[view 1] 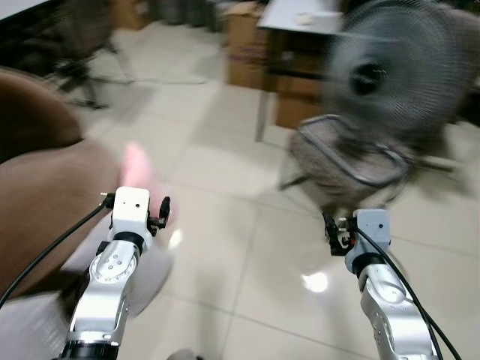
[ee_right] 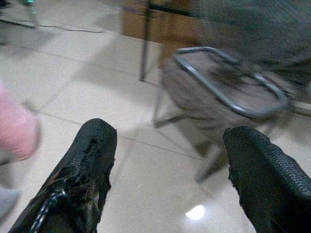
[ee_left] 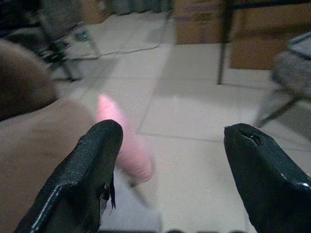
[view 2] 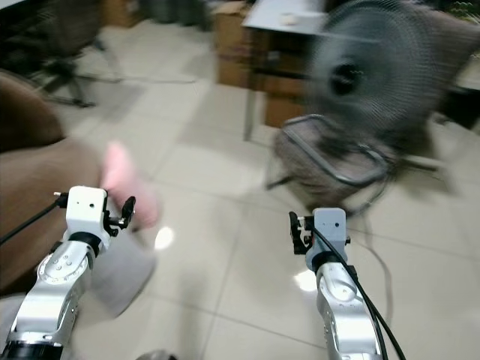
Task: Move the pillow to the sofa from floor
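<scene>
The pink pillow point(view 1: 140, 171) lies on the tiled floor beside the brown sofa point(view 1: 45, 180), blurred by camera motion. It is also seen past my left gripper point(ee_left: 172, 135), which is open and empty a short way from the pillow point(ee_left: 127, 148). My right gripper point(ee_right: 171, 135) is open too, held over bare tiles, with the pillow point(ee_right: 14, 127) off to its side. Both silver arms reach forward in the eye views, the left arm point(view 1: 112, 270) close to the sofa's edge.
A standing fan point(view 1: 390, 67) and a metal-framed chair point(view 1: 345, 161) stand ahead on the right. Cardboard boxes point(view 1: 244, 45) and a table point(view 1: 300, 19) are at the back, an office chair point(view 1: 75, 45) at the far left. Something grey point(view 2: 124, 274) lies by the sofa.
</scene>
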`<state>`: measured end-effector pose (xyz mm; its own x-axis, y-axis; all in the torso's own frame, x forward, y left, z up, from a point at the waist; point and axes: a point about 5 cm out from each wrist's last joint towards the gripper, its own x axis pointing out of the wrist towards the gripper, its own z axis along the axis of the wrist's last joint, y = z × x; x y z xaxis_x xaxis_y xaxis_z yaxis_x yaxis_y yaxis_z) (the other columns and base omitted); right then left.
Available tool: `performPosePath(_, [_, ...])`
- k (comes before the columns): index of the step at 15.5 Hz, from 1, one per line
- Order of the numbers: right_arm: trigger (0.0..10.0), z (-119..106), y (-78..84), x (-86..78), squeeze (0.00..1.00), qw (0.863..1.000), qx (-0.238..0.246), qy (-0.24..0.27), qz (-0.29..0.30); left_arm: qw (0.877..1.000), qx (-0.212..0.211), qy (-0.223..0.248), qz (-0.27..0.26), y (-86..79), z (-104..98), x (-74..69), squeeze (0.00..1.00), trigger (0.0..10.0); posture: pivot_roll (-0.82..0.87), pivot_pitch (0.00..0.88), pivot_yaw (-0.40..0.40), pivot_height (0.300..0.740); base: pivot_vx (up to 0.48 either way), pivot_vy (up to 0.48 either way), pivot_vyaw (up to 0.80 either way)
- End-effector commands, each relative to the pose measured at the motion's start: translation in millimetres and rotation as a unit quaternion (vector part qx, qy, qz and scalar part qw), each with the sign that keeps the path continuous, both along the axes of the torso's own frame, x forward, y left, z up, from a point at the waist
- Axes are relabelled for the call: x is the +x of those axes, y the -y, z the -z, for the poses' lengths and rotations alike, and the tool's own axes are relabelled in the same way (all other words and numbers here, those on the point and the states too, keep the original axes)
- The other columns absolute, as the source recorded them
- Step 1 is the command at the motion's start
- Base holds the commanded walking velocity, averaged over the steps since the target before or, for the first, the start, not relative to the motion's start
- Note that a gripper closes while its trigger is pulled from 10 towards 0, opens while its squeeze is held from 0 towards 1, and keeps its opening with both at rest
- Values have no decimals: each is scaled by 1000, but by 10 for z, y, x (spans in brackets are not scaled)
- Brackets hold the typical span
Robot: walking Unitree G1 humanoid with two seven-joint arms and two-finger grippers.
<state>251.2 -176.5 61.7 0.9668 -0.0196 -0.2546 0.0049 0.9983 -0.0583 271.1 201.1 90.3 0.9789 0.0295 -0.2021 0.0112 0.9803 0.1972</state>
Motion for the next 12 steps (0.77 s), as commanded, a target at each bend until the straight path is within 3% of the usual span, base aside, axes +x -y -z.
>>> performPosePath(1, [10000,-58,-46,11,0,1000,-3,13,-14,1000,5,1,-2,-35,-8,-14,0,10000,-51,0,-4,740,0,266,644])
performPosePath(8, [10000,-40,-28,0,0,1000,1,12,-8,1000,10,0,1,-40,-25,-6,0,10000,-47,5,6,740,0,266,621])
performPosePath(12, [10000,-30,19,-2,0,999,27,12,23,1000,16,1,7,-43,-42,16,0,10000,-43,10,18,740,0,266,0])
